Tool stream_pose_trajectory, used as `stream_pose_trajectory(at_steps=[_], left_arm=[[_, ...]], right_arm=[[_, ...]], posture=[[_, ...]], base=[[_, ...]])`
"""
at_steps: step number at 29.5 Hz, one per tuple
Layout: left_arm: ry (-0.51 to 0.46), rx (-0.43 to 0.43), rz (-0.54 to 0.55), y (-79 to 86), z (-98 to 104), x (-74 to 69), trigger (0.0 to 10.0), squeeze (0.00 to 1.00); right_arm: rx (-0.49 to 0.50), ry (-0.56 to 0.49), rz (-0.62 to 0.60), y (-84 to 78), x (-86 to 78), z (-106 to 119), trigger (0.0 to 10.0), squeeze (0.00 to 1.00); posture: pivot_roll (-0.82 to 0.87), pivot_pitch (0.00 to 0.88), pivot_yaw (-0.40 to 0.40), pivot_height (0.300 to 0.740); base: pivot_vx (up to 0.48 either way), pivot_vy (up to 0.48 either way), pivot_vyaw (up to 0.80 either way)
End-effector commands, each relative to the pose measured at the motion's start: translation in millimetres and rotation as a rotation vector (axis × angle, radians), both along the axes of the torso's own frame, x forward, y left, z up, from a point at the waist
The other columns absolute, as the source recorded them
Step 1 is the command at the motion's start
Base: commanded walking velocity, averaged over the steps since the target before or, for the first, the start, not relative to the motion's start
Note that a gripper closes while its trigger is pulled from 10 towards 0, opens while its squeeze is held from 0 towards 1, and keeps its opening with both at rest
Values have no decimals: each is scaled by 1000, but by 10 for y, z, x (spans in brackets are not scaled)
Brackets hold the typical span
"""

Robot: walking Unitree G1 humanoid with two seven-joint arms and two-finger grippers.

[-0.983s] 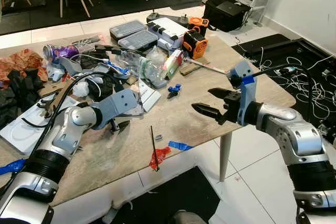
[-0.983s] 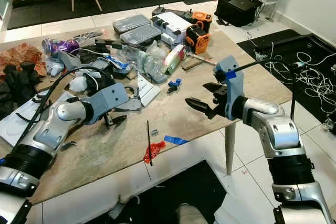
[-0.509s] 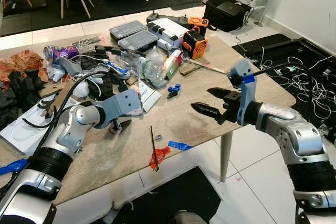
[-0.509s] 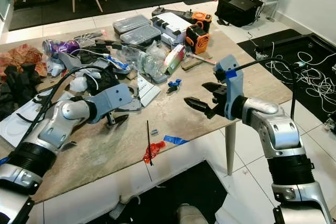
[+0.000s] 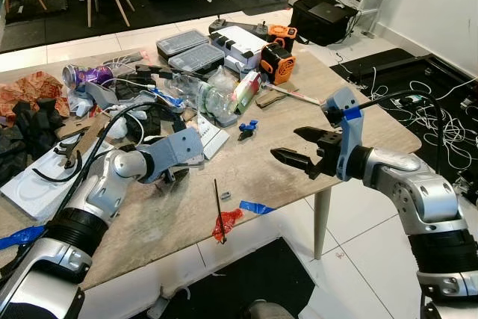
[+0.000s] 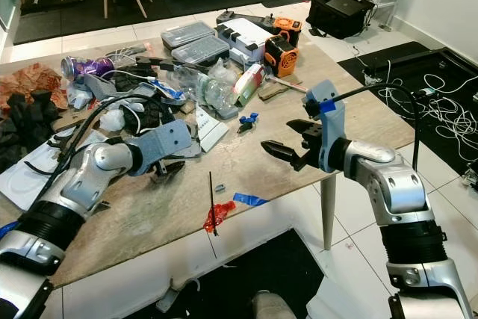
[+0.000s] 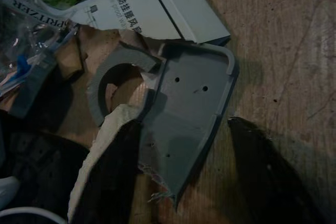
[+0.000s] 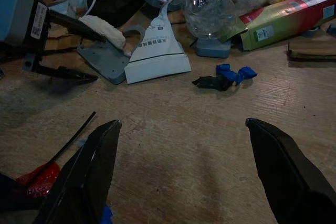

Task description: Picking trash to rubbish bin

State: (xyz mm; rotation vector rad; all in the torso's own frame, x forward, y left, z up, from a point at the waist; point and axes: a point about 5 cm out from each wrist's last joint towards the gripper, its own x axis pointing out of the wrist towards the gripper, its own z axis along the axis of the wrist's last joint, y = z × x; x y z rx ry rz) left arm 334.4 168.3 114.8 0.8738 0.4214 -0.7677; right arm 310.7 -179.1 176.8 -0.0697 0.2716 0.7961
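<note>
Landmark: the grey plastic bracket, a flat curved plate lying on the table near the middle of the clutter.

Nearest the table's front edge, a red scrap with a thin black stick across it lies in front of the bracket, with a strip of blue tape just beside it.

The left pincer sits directly at the bracket. Its fingers stand apart: in the left wrist view one dark finger overlaps the bracket's near edge and the other rests on bare wood beside it. The bracket's long axis runs roughly along the fingers' line, away from the wrist. Whether the fingers touch the plate cannot be told.

The right pincer hovers above the table, well to the right of the bracket, fingers spread wide and empty. The left arm is judged the nearer one for this piece.

Just beyond the bracket lies a white printed card, touching its far end. Small blue bits lie to the right of the card. Farther back sit a crumpled clear plastic bottle and a red-and-green carton
</note>
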Motion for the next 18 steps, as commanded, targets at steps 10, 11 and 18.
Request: stream_pose_trajectory(at_steps=[10, 11, 18], left_arm=[[40, 22, 10, -23, -113, -7, 0, 0], [41, 20, 12, -22, -120, -7, 0, 0], [41, 6, 17, -16, -155, -7, 0, 0]], right_arm=[[24, -2, -9, -24, 10, 11, 10000, 0], [26, -6, -12, -33, 13, 17, 10000, 0], [64, -14, -12, -27, 23, 29, 10000, 0]], posture=[[-32, 0, -3, 740], [-33, 0, -5, 740], [-38, 0, -1, 740]], base=[[0, 0, 0], [0, 0, 0], [0, 0, 0]])
